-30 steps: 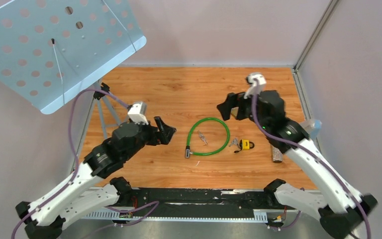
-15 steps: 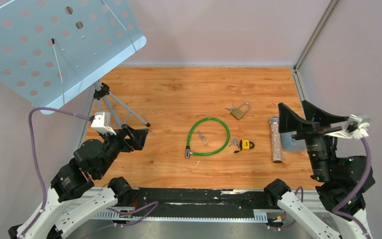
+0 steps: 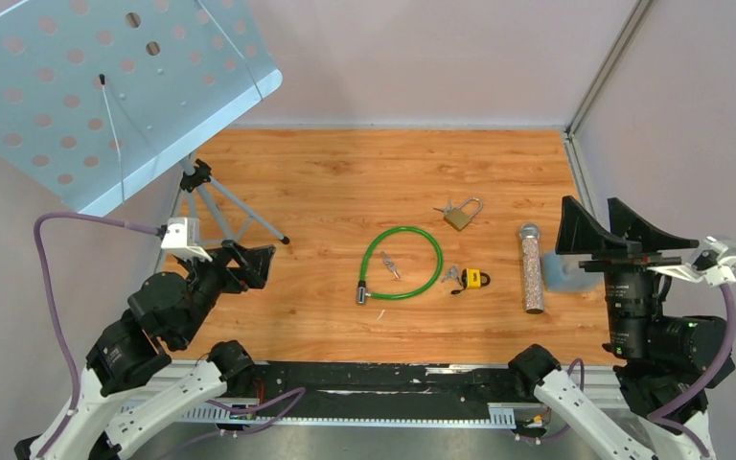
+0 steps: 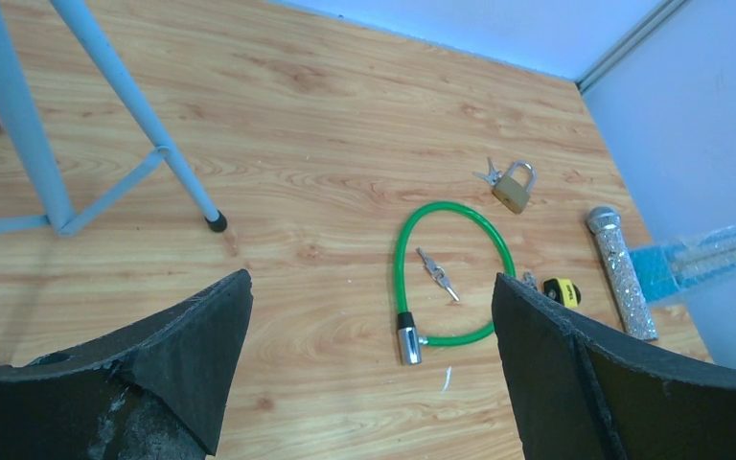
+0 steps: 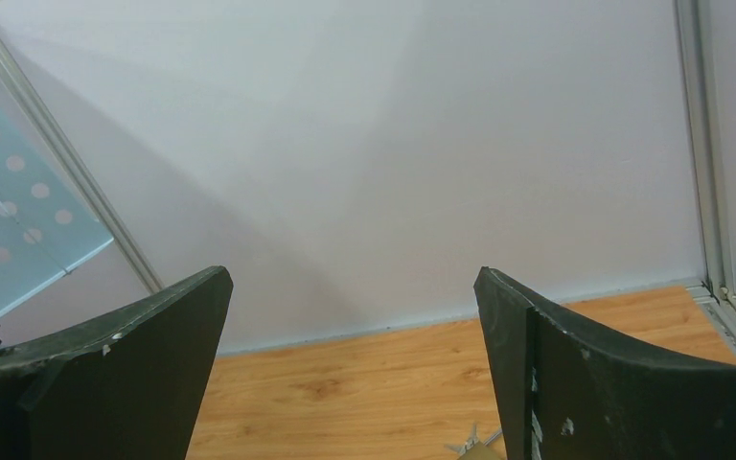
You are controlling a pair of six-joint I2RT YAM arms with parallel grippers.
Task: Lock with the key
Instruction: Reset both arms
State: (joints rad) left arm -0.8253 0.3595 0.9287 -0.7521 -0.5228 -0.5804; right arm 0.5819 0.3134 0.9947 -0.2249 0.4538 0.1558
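Observation:
A green cable lock (image 3: 435,251) lies looped at the table's middle, its metal end (image 3: 361,295) at the near left. A pair of keys (image 3: 389,264) lies inside the loop. A brass padlock (image 3: 460,217) with keys lies behind it, and a small yellow padlock (image 3: 475,279) with keys to its right. My left gripper (image 3: 248,264) is open and empty, raised at the near left. In the left wrist view its gripper (image 4: 369,283) frames the cable (image 4: 399,268) and keys (image 4: 437,274). My right gripper (image 3: 606,232) is open and empty, raised at the right edge, and its own view (image 5: 352,273) faces the back wall.
A glittery tube (image 3: 533,268) lies right of the yellow padlock, beside a translucent blue piece (image 3: 565,275). A tripod (image 3: 213,203) with a perforated blue panel (image 3: 105,86) stands at the far left. Walls close the back and right.
Both arms have drawn back from the table's middle toward their bases. The right arm swung to the right edge, uncovering the brass padlock. Both grippers stay open and empty.

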